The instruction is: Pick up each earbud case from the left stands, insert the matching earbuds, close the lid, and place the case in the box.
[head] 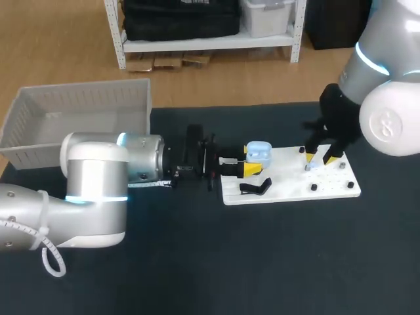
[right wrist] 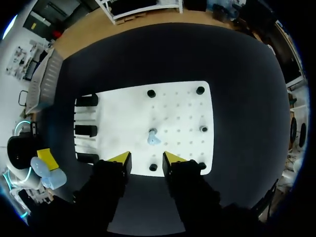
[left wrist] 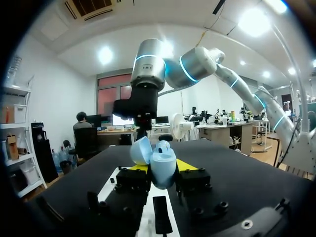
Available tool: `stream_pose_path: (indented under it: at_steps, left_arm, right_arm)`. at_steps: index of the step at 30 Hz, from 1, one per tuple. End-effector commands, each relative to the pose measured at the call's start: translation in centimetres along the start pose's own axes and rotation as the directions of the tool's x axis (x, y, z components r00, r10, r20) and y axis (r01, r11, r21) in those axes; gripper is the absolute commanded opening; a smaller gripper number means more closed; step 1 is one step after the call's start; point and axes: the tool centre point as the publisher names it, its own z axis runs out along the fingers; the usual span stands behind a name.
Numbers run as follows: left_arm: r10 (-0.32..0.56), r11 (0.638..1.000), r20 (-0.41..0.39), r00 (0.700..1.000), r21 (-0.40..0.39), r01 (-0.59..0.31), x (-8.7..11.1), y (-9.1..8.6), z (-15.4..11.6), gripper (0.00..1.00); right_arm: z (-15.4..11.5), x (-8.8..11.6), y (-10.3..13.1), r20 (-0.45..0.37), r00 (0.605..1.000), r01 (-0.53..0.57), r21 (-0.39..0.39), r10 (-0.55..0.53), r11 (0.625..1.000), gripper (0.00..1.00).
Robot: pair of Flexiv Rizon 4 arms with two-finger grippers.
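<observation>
Clamping the open blue earbud case [left wrist: 161, 159] in my left gripper [head: 252, 161] at the white board's [head: 289, 189] edge, I had my right gripper [right wrist: 146, 158], jaws apart, above a small blue earbud [right wrist: 152, 138] lying there.

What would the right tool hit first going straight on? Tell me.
Probably the light blue earbud on the white board, just ahead of the right tool's open fingers; depth is unclear.

Black table [head: 197, 262] fills my near view. Past its far edge: tan wood floor [head: 59, 46], white shelving unit [head: 210, 43] standing on it. Left wrist camera: white ceiling [left wrist: 163, 19], round lights [left wrist: 105, 55] on, pale walls [left wrist: 59, 89].
</observation>
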Motion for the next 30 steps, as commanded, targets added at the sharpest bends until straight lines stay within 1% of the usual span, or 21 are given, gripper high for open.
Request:
stream_pose_path:
  at_steps: [1, 7, 13, 21, 30]
  left_arm:
    - [0.004, 1.000, 0.002, 1.000, -0.010, -0.004, 0.0, -0.2, 0.0, 0.00]
    - [0.004, 1.000, 0.002, 1.000, -0.010, -0.004, 0.0, -0.2, 0.0, 0.00]
    - [0.004, 1.000, 0.002, 1.000, -0.010, -0.004, 0.0, -0.2, 0.0, 0.00]
    - [0.004, 1.000, 0.002, 1.000, -0.010, -0.004, 0.0, -0.2, 0.0, 0.00]
    - [0.004, 1.000, 0.002, 1.000, -0.010, -0.004, 0.0, -0.2, 0.0, 0.00]
  right_arm:
    - [0.3, -0.2, -0.4, 0.007, 1.000, 0.025, -0.022, -0.025, 0.999, 0.43]
    - [1.0, -0.3, -0.4, 0.007, 0.998, 0.067, -0.029, -0.067, 0.997, 0.47]
    - [1.8, -0.2, -0.6, 0.004, 0.996, 0.086, -0.040, -0.086, 0.996, 0.48]
    - [2.3, -1.0, -1.1, 0.021, 0.996, 0.084, -0.062, -0.083, 0.995, 0.46]
    - [2.5, -1.3, -1.2, 0.024, 0.996, 0.084, -0.073, -0.082, 0.994, 0.43]
